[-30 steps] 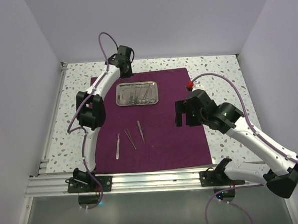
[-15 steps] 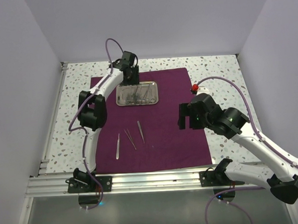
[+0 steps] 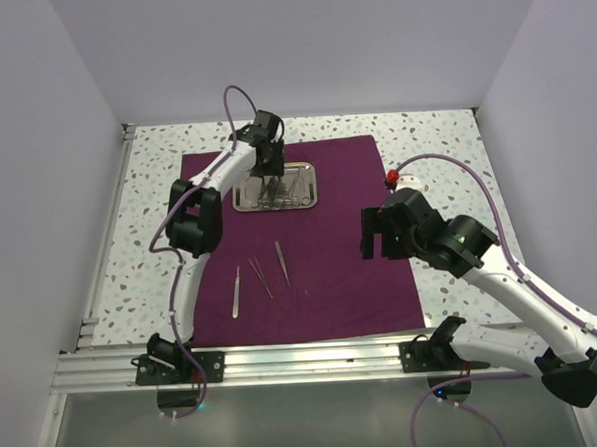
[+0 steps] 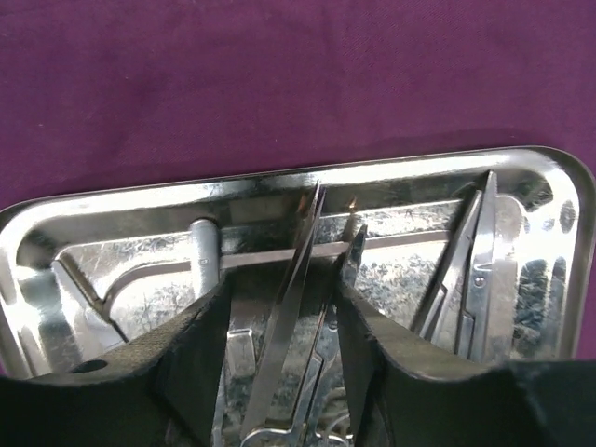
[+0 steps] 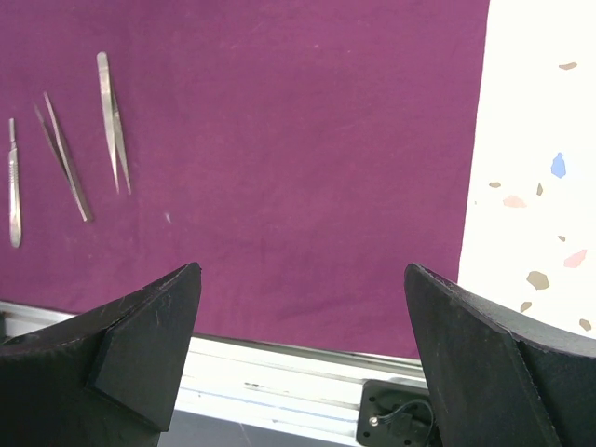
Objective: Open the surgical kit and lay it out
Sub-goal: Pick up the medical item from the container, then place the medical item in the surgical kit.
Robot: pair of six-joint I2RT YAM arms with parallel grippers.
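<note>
Roughly parallel, three thin instruments point(image 3: 260, 278) lie near-to-far on the cloth point(image 3: 341, 271).

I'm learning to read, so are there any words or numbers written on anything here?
None: no words, numbers or signs can be read anywhere.
The steel tray, the tools in it, the purple cloth and the three tools laid out on it show no legible marking.
</note>
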